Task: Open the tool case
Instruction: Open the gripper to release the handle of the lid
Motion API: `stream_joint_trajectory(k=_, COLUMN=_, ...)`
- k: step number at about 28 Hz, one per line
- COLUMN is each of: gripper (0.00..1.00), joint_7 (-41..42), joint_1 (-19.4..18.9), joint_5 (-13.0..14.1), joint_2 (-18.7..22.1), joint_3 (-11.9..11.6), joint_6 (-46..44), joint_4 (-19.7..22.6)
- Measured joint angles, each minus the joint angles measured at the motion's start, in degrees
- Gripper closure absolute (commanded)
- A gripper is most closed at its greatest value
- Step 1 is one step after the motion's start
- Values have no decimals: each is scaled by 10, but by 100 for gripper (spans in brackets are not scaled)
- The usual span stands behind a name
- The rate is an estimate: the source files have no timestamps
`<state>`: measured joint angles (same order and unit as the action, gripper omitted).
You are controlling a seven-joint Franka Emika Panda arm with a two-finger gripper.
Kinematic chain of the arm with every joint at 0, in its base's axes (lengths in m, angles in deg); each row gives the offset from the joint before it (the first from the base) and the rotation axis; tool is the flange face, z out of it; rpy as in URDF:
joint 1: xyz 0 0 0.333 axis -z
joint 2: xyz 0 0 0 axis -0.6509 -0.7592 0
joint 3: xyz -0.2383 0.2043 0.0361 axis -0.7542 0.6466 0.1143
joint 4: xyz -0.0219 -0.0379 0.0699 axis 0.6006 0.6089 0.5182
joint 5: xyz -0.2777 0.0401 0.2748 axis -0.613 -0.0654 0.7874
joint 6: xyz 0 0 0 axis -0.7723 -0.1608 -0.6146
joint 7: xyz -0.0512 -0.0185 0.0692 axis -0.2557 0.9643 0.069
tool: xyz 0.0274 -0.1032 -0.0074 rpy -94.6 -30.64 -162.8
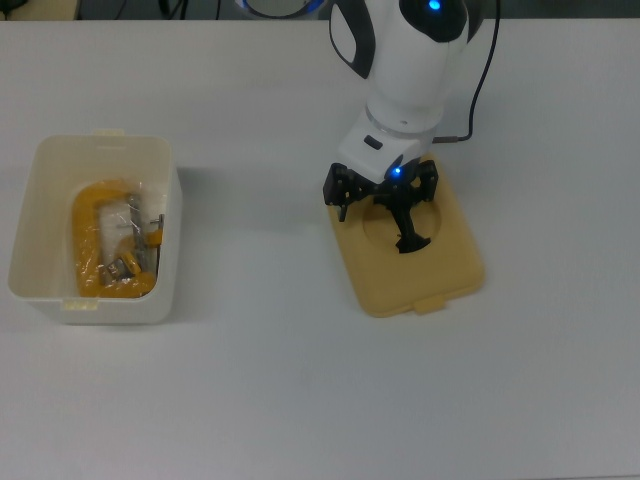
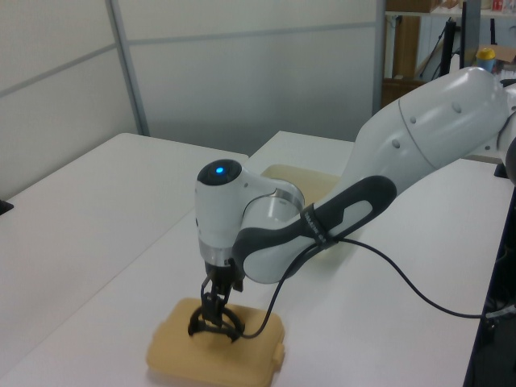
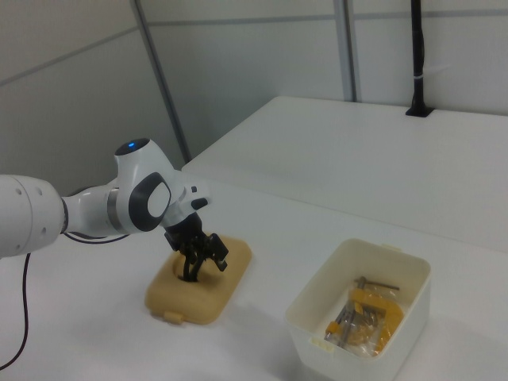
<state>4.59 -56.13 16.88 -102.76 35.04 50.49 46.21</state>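
A: Item one, the tool case. Where do you find it?

B: In two parts. The white tub (image 1: 95, 230) sits on the worktop (image 1: 250, 400) at the top view's left, uncovered, a yellow clamp (image 1: 100, 240) and metal bits inside. The tan lid (image 1: 410, 250) lies flat, well apart from it, toward the top view's right.

A: Item two, the gripper (image 1: 385, 195)?

B: You see it low over the lid's round recess, where the black handle (image 1: 410, 232) stands. Its fingers are spread, holding nothing; the handle stands free just beside them.

A: Why does the lid sit so far off?

B: Likely so you keep the tub's mouth clear. With the lid off, you can judge the opening done, bar retreat.
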Motion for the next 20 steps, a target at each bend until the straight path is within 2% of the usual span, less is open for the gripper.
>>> stream_joint_trajectory(k=13, gripper=0, joint_7=0, joint_1=-6, joint_5=0, joint_2=-13, joint_3=0, joint_6=0, joint_4=-3)
stream_joint_trajectory(k=20, gripper=0, joint_7=0, joint_1=3, joint_5=0, joint_2=22, joint_3=-6, joint_6=-38, joint_4=-18)
